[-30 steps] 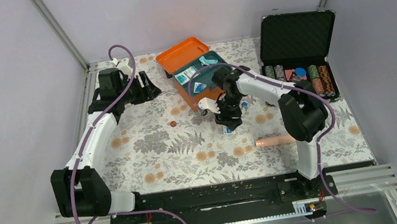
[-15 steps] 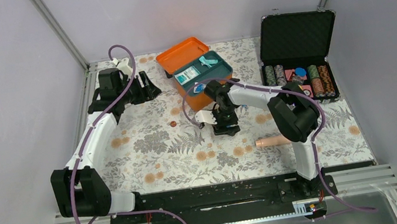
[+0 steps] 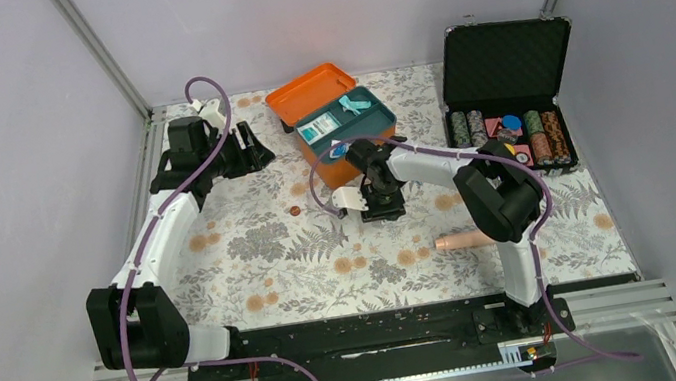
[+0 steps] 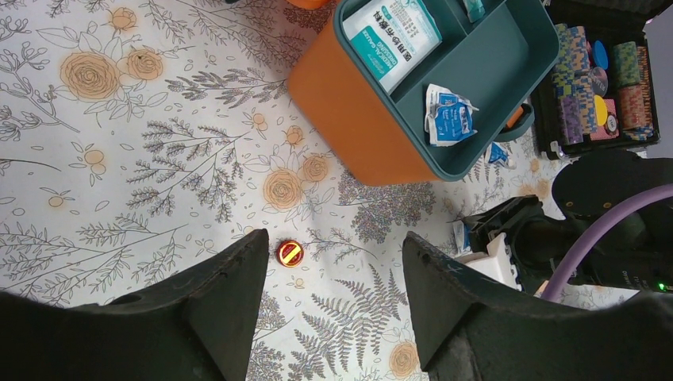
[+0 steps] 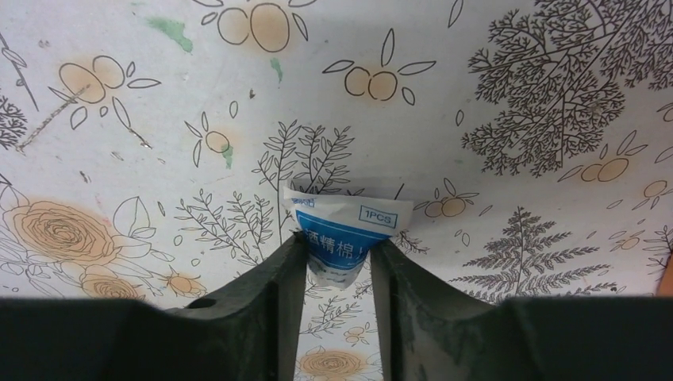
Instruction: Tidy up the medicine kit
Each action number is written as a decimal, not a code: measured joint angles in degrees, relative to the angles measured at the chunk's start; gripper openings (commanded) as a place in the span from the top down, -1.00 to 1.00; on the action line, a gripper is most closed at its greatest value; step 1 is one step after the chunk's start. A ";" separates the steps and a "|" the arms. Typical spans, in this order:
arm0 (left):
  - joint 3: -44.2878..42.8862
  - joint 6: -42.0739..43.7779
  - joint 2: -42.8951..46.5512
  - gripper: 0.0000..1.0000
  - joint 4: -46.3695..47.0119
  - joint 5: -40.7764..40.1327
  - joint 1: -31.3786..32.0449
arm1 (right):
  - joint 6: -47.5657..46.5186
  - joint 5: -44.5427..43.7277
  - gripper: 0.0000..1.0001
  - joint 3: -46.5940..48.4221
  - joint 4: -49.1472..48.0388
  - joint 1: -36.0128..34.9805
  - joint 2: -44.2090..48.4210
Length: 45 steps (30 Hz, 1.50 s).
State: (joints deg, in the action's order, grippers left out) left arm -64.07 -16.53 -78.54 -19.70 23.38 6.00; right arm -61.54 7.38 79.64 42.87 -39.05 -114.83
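Right end effector (image 5: 337, 248) pinches a packet (image 5: 349, 218) printed "1PCS".

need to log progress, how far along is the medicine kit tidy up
Done: a large white-teal packet and a small blue sachet lie in the teal tray of the orange kit. In hand: the right gripper pinches a white-blue sachet outside the kit. Left: drop it in, collect what looks like a loose sachet beside the kit, close the lid. The left gripper is open, empty.
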 measured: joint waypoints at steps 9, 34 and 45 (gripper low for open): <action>0.00 0.00 0.00 -0.25 -0.20 0.00 0.00 | 3.74 4.83 0.32 0.63 3.43 0.00 2.25; -1.55 0.17 -1.60 -0.25 -0.81 -0.02 -0.09 | 0.52 9.18 -0.13 37.24 2.89 7.28 -3.61; -1.44 0.59 -1.55 -0.25 -1.05 -0.26 -0.68 | 7.30 8.35 -0.21 36.35 2.84 9.88 -4.22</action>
State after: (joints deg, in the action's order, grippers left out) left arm -65.52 -15.94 -80.09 -20.75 23.11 5.32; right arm -54.24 15.73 115.98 45.71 -29.17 -119.04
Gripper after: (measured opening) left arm 0.625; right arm 0.601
